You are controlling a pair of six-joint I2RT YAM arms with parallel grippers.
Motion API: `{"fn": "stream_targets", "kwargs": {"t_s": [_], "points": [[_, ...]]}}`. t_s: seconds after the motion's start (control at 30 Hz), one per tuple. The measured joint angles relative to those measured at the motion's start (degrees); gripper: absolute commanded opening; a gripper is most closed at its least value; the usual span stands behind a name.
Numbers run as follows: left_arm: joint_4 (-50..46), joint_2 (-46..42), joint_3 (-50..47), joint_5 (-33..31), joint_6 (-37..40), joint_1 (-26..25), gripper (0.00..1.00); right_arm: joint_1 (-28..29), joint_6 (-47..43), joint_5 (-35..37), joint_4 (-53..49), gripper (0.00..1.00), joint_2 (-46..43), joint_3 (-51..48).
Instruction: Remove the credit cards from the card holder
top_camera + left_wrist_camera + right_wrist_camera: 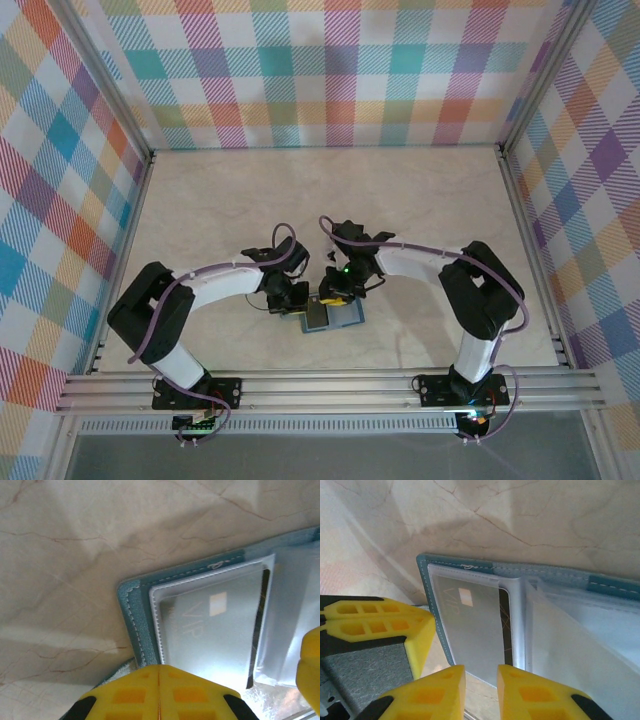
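The teal card holder (345, 318) lies open on the marble table near the front edge. Its teal border (132, 615) frames clear sleeves. A pale credit card (215, 625) marked "VIP", with a dark band on one side, sits inside the left sleeve (470, 625). My left gripper (160, 672) is shut, its yellow tips resting at the holder's left edge (427, 580); I see nothing between them. My right gripper (481, 672) is open a little, its fingers above the holder, near the card. From above, the left gripper (293, 303) and right gripper (333, 292) meet over the holder.
A loose clear sleeve (570, 640) stands tilted up from the holder's spine on the right. An aluminium rail (330, 385) runs along the near table edge. Plaid walls (320, 70) close the table on three sides. Bare marble (330, 200) stretches behind the arms.
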Motion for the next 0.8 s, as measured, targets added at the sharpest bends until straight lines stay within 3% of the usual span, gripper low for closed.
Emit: {"fn": "stream_targets", "kwargs": {"t_s": [0.3,0.8], "points": [[0.11,0.83,0.0,0.0,0.2,0.04,0.07,0.17,-0.5,-3.58,2.82,0.25,2.91,0.0],[0.04,0.83,0.0,-0.07,0.44,0.04,0.07,0.46,-2.45,-0.07,1.25,0.24,4.35,0.35]]}}
